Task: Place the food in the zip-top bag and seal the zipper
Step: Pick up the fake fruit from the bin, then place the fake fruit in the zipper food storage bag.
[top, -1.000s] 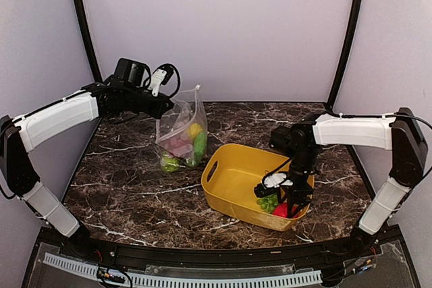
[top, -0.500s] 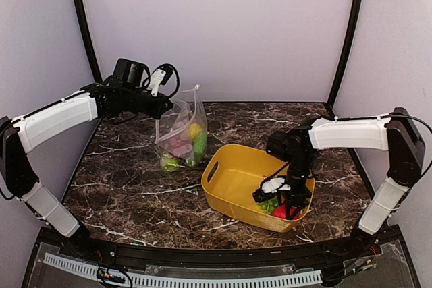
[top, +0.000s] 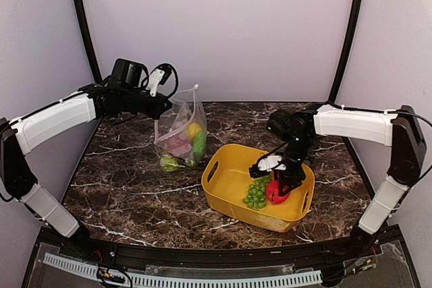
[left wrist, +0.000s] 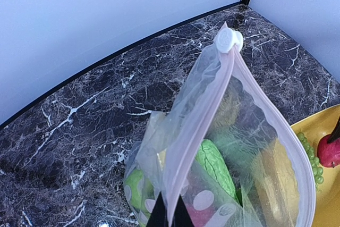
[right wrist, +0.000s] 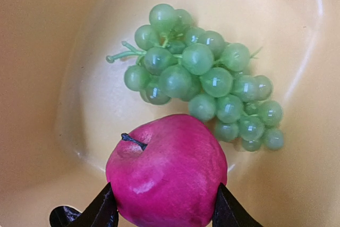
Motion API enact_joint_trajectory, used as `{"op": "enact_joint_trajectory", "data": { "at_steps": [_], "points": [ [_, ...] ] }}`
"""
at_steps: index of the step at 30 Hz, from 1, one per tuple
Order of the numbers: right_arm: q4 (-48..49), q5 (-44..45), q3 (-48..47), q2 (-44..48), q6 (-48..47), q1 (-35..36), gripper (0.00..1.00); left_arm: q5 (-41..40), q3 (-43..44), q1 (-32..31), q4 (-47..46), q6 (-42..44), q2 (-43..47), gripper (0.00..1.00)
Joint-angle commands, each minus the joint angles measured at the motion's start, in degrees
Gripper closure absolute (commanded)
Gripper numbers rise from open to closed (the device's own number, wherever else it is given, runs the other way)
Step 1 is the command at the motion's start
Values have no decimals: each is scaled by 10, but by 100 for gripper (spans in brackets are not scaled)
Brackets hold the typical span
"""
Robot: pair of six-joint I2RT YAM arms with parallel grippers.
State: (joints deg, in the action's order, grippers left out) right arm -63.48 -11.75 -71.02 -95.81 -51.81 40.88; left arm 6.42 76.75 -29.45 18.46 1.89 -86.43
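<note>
Right gripper point(right wrist: 164, 212) had been low in the lower-right corner of the yellow basket point(top: 233, 179) a second earlier, with its jaws wider. It then closed on the red apple point(right wrist: 167, 168) and came up and toward the middle of the basket. In the right wrist view the apple was clamped between both fingers at bottom centre and looked clear of the basket floor. The grape bunch point(right wrist: 202, 83) was uncovered, lying loose on the basket floor just above the apple in that view and not gripped.

Left gripper point(top: 162, 107) had not moved. It was shut, pinching the mouth edge of the zip-top bag point(left wrist: 234, 131) at upper left of the top view and holding the bag up over the desk point(top: 128, 180). The mouth gaped open. The pinkish zipper point(left wrist: 199, 126) was unsealed, with the white slider point(left wrist: 229, 40) at the far end. Green and yellow food showed through the plastic.

Judgement: the apple was gripped but still in the basket, and the carry left to the bag mouth was still to come. The grapes were still to go, and sealing had not started.
</note>
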Motion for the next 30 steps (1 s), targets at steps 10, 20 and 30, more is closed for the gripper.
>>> {"op": "enact_joint_trajectory", "data": {
  "at_steps": [10,20,30],
  "points": [
    [-22,-70,-121,5,33,-30,68,9,-10,3,-5,-5,20,99],
    [-37,-193,-332,-46,48,-40,68,47,-10,3,-13,-7,18,99],
    [111,-327,-505,-115,148,-38,65,110,-19,3,-40,-52,31,99]
  ]
}}
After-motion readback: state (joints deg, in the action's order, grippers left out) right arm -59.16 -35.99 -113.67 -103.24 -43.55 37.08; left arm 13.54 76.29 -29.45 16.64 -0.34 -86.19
